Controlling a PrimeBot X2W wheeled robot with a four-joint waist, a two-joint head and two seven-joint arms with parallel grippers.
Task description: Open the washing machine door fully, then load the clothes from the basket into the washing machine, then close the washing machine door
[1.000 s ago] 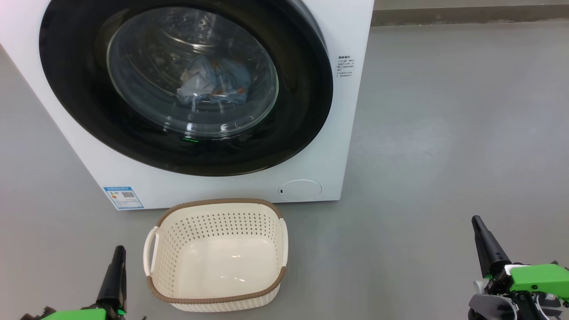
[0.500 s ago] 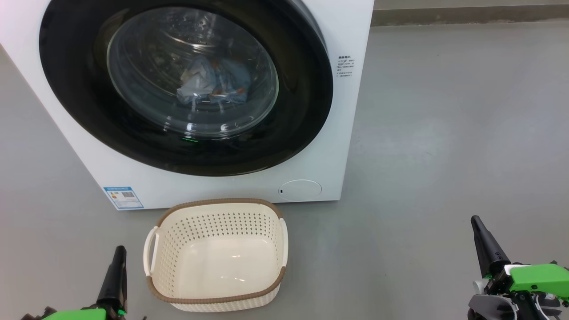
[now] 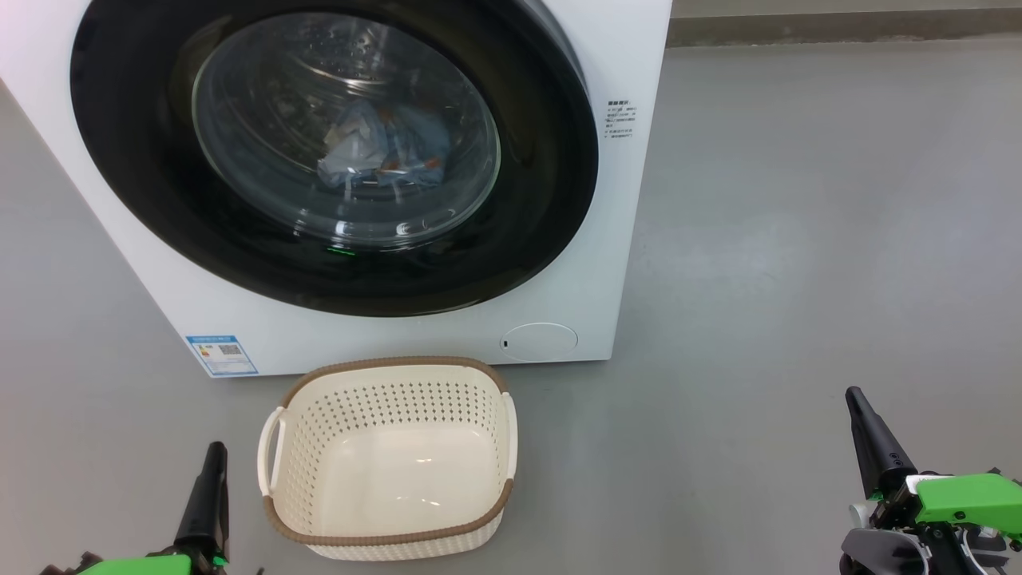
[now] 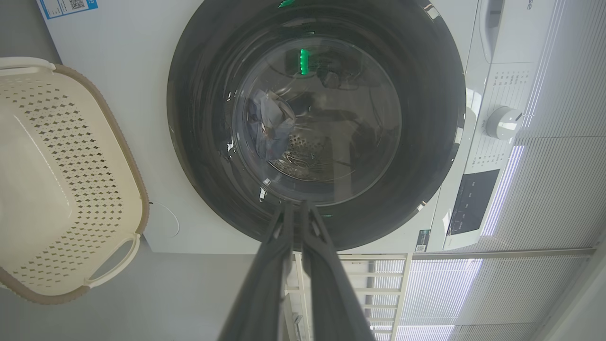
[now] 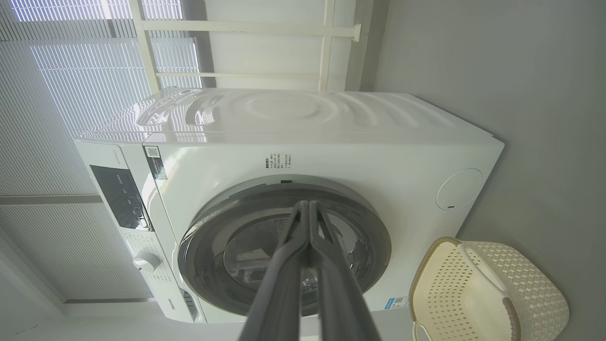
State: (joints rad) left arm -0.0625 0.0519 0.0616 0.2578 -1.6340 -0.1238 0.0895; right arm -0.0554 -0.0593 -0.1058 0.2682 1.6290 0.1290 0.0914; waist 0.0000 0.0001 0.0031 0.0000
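Door (image 3: 319, 279) lies shut on the washer (image 3: 399, 339); clothes (image 3: 383, 148) sit in the drum behind the glass; basket (image 3: 391, 362) stands empty on the floor just before the washer. Left pincer (image 3: 212, 451) has its fingers pressed together on nothing, beside the basket's left handle; right pincer (image 3: 857, 397) is likewise together and bare, well off to the right. All three steps look done to me; what is left is to confirm the latch; I would check the black rim for an even seat all round, press it only if a gap shows, and keep both arms low, clear of the basket.
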